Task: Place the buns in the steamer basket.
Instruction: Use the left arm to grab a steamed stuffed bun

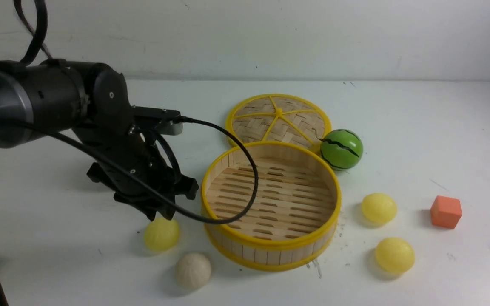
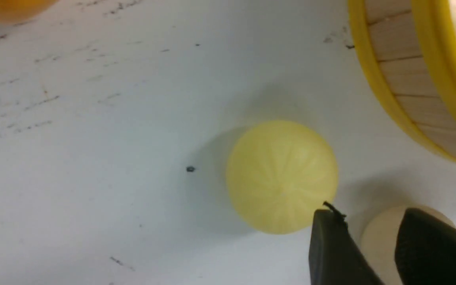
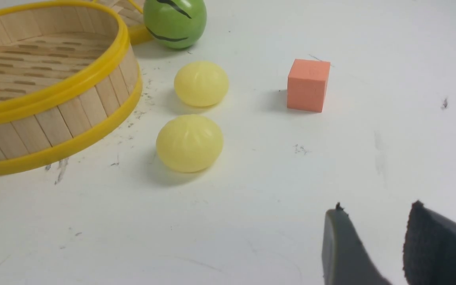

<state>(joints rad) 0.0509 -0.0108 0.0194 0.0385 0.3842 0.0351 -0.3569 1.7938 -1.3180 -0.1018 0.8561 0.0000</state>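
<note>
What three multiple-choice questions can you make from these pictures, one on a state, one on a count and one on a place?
1. The steamer basket is: A empty; B holding one bun; C upside down.
2. How many buns sit outside it? A two; B three; C four.
3. The green striped ball is: A beside the woven lid; B inside the basket; C in front of the basket.
Key: 1 A, its slatted floor is bare; 2 C, three yellow and one off-white lie around it; 3 A, it sits right by the lid's edge, behind the basket.
</note>
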